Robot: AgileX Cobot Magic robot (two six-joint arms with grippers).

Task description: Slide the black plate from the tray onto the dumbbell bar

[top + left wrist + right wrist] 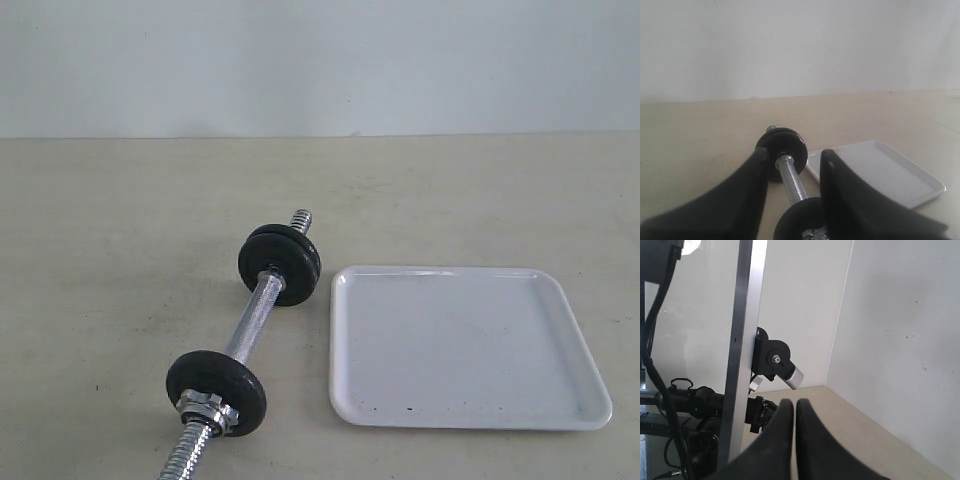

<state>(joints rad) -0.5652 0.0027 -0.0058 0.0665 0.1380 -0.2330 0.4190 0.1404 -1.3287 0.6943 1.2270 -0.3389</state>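
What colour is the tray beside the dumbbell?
The tray is white with a few dark specks; exterior view shows it best.

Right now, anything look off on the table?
Nothing spilled or damaged. The tray holds no plate, only dark specks by its nearer rim; black discs sit on the dumbbell bar.

I see a slim chrome steel dumbbell bar [252,318], knurled mid-length, spiral-threaded at its ends, carrying round black iron discs [280,263]; the glossy white plastic tray [470,350] bears dark specks.
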